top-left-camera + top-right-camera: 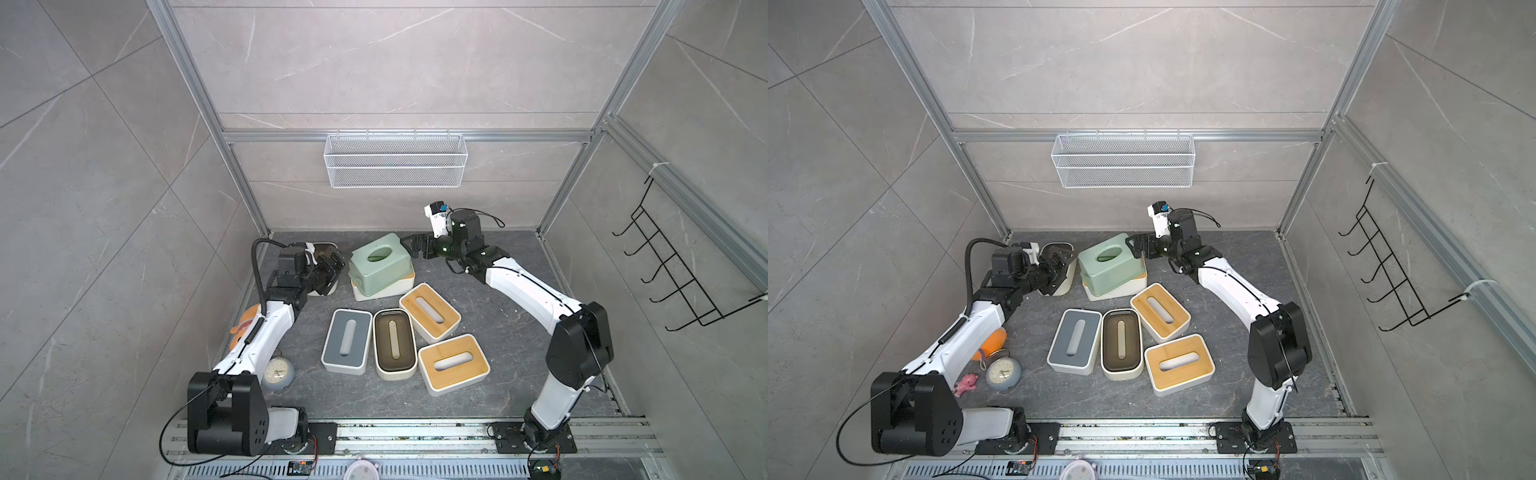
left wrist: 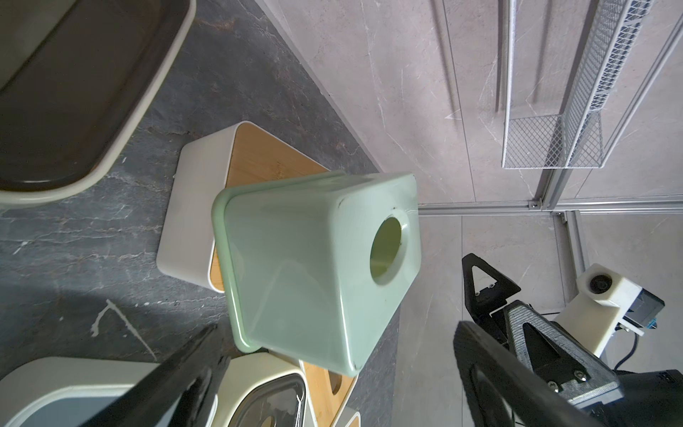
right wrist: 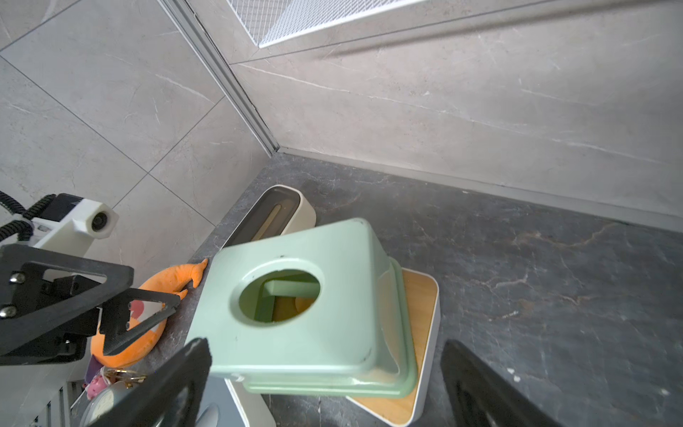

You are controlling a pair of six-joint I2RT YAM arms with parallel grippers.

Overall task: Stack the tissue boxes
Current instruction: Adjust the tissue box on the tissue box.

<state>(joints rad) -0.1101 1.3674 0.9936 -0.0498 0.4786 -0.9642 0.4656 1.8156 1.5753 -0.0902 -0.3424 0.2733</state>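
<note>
Grey stone-look walls frame a dark tabletop, where the sage green tissue box sits skewed atop a bamboo-lidded box at the back. The left gripper and right gripper flank it, jaws apart and holding nothing. Nearer the front lie a grey-blue-lidded box, a brown-lidded box and two bamboo-topped boxes — another dark-lidded box stands by the left gripper.

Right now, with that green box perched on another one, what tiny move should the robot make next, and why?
Probably ease the open left end effector and open right end effector inward against the green box to square it. It sits askew on the bamboo-lidded box, overhanging its edge, and both flank it without gripping.
</note>
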